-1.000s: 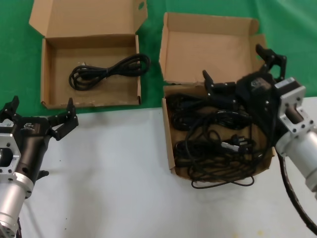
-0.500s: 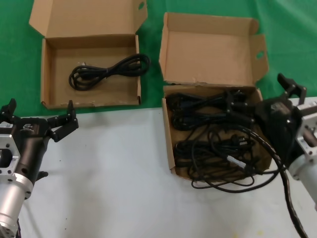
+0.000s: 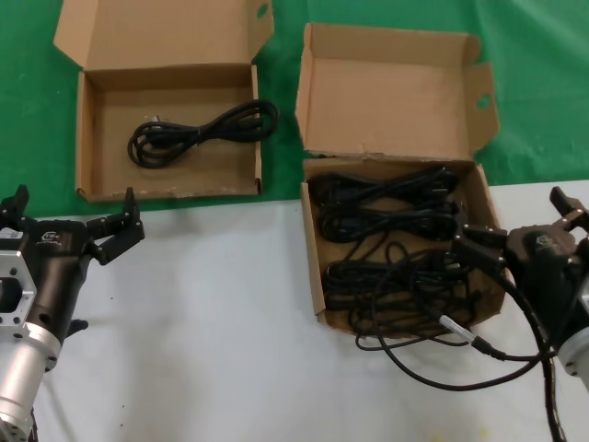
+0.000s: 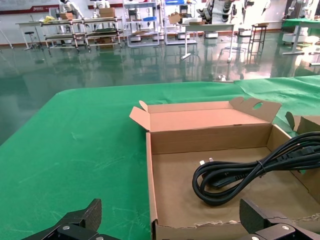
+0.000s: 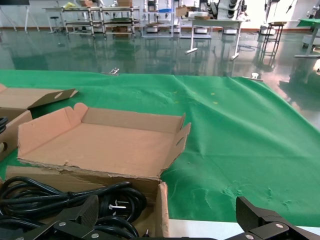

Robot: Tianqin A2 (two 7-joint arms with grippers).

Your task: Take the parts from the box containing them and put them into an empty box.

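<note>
Cords [image 3: 391,244]: you see black bundles heaped in the flapped carton [image 3: 396,92], one loop spilling onto the white surface [image 3: 212,322] | lone cord [image 3: 198,132] in the flat-lidded carton [image 3: 92,138] | right pincer [image 3: 520,228] beside the flapped carton, spread wide, empty | left pincer [image 3: 69,216] near the flat-lidded carton, spread, empty.

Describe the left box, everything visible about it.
The left box is a brown cardboard carton, a shallow squarish tray with its flat lid folded open behind it, an oval hole near the lid's far corner. It sits on the green cloth, its front edge at the white table's border. Inside lies one black cord, loosely coiled, plug prongs showing in the left wrist view. Neither gripper touches it.
</note>
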